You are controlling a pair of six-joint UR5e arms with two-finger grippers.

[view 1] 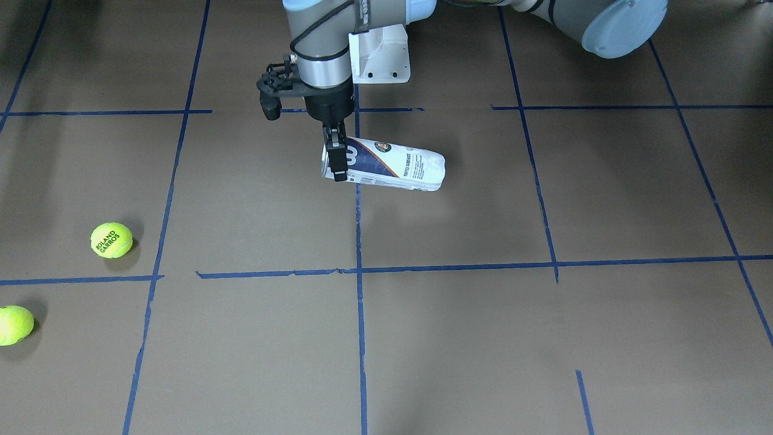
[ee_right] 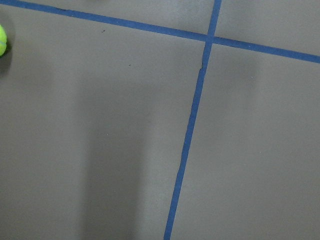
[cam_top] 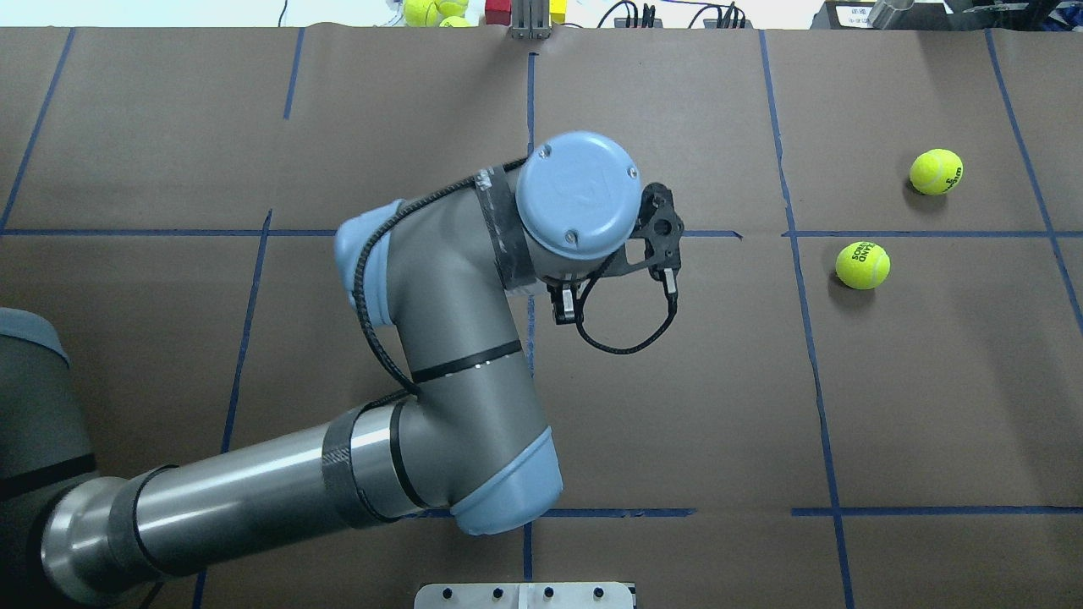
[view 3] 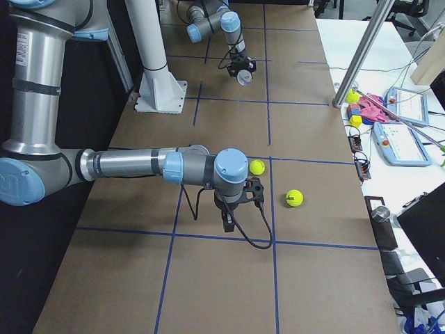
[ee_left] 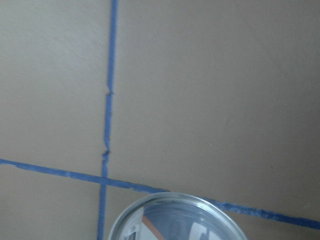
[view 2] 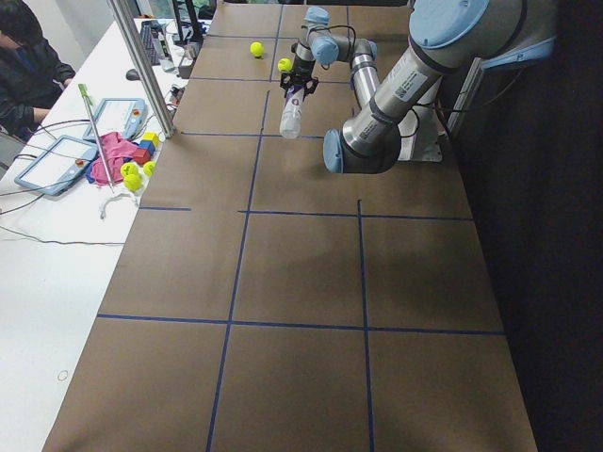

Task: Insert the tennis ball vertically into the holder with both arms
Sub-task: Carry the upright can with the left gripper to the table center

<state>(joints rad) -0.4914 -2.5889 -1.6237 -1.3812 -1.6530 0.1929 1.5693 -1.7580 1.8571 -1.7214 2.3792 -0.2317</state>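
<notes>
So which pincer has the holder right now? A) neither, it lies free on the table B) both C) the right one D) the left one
D: in the front-facing view the left pincer clamps one end of the holder, while the right pincer, seen from the right side, hangs well away from it.

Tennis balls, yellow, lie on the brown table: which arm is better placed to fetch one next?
Right. The left tool is shut on the clear plastic can with white and navy label, so it is busy. The right tool hangs near a yellow tennis ball and seems to carry nothing.
</notes>
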